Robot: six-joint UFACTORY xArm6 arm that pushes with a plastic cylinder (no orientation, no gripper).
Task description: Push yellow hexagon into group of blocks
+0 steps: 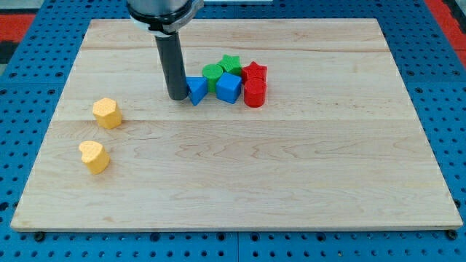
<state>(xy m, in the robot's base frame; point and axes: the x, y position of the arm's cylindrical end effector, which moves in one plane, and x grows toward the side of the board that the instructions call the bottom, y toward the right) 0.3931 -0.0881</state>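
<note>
The yellow hexagon (107, 113) lies at the view's left on the wooden board (240, 182). A yellow heart block (95, 156) lies just below it. The group sits at the upper middle: a blue triangle (196, 89), a blue cube (228, 87), a green round block (213, 73), a green star (231, 63), a red star (255, 72) and a red cylinder (254, 93). My tip (177, 97) rests against the blue triangle's left side, well to the right of the yellow hexagon.
The board lies on a blue pegboard surface (29, 109). A red area shows at the view's top left corner (22, 18) and top right corner (444, 11).
</note>
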